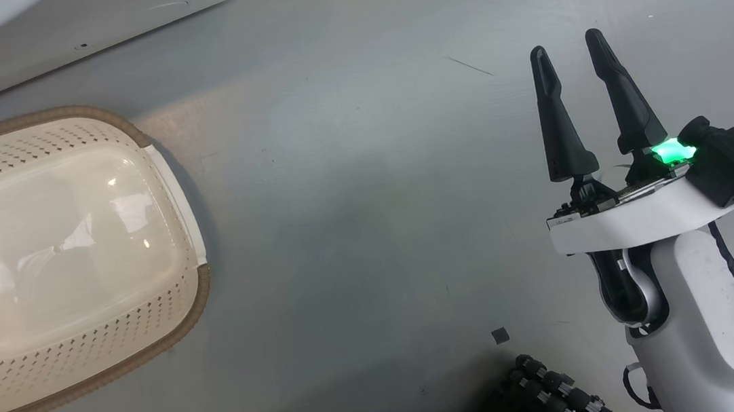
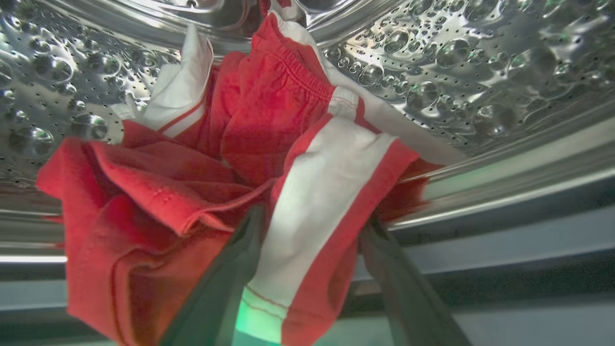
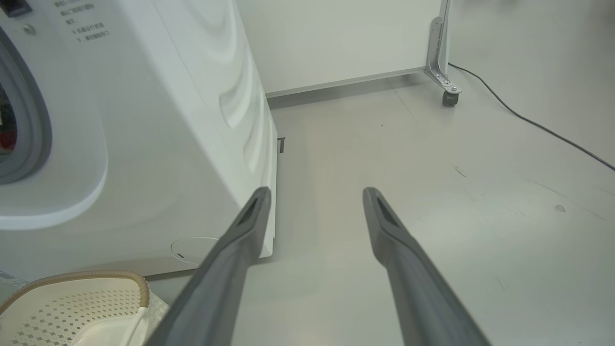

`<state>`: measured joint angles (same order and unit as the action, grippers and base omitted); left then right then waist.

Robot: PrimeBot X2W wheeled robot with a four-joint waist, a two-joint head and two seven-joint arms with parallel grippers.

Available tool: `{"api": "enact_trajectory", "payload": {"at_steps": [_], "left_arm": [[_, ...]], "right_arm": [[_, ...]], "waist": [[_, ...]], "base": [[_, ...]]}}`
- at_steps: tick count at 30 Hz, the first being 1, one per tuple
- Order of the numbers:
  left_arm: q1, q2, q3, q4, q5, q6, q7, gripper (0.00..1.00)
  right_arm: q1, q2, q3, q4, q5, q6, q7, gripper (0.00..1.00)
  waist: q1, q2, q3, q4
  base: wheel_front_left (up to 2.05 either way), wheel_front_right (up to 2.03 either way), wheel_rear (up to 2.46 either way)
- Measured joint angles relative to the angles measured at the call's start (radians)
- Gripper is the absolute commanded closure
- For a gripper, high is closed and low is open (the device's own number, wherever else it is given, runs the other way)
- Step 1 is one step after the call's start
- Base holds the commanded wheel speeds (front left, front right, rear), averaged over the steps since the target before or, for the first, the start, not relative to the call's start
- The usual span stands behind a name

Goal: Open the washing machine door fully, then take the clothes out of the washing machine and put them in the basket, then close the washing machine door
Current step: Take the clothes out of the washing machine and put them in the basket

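- Head view: the right tool (image 1: 566, 43) is hanging over the grey floor (image 1: 363, 165) with its two long dark fingers spread and nothing between them. The cream perforated plastic basket with the brown woven rim (image 1: 203, 284) is sitting on the floor well off to its left, with nothing lying in it.
- Left wrist view: the left tool (image 2: 314, 217) is reaching into the shiny dimpled steel drum (image 2: 456, 57), where the red and white fabric clothes (image 2: 269, 120) are bunching up right at the drum's lip. Its fingers are standing spread, one on each side of a white-striped fold running down between them, and they're not looking squeezed onto it yet. My guess is the clothes are light, floppy and crumpled, so they're going to sag and trail rather than hold a shape. That thick folded band is looking like the spot to pinch, deep in the tool, since a thin edge is probably going to slip out. Loose ends could be snagging on the lip on the way out.
- Right wrist view: the right tool (image 3: 315, 192) is pointing at bare floor beside the big white front-loading washing machine (image 3: 168, 120), fingers apart. A bit of red is showing inside the grey rubber gasket (image 3: 33, 120), and the basket's rim (image 3: 96, 275) is peeking in just in front of the machine.
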<state>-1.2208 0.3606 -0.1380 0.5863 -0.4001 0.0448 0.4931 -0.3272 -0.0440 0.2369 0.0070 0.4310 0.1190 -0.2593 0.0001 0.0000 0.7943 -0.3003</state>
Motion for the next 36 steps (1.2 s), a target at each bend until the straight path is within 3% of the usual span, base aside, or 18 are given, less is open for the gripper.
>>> {"api": "enact_trajectory", "payload": {"at_steps": [2,3,15,28,36], "left_arm": [[-0.006,0.002,0.000,0.006,0.000,0.000,0.008,0.69],[-0.012,0.003,0.000,0.012,0.000,0.002,0.012,1.00],[-0.019,0.003,-0.007,0.023,0.000,-0.002,0.003,1.00],[-0.016,-0.022,-0.021,0.002,0.005,-0.034,-0.140,1.00],[0.046,-0.067,-0.012,-0.023,0.003,-0.034,-0.272,1.00]], "right_arm": [[-0.001,0.000,0.000,0.001,0.000,0.002,0.000,0.00],[-0.003,0.000,0.001,0.002,0.000,0.002,0.000,0.00],[-0.025,0.000,-0.005,0.006,0.007,0.002,0.000,0.00],[-0.033,0.000,-0.030,0.022,-0.012,0.003,0.000,0.00],[-0.033,0.000,-0.048,0.030,-0.048,0.003,0.000,0.00]], "waist": [[0.0000,0.0000,0.001,-0.001],[0.0000,0.0000,0.002,-0.002],[0.0000,0.0000,0.008,-0.003],[0.0000,0.0000,-0.014,0.030],[0.0000,0.0000,-0.043,0.058]], "base": [[0.00,0.00,0.00],[0.00,0.00,0.00],[0.00,0.00,0.00],[0.00,0.00,0.00],[0.00,0.00,0.00]]}}
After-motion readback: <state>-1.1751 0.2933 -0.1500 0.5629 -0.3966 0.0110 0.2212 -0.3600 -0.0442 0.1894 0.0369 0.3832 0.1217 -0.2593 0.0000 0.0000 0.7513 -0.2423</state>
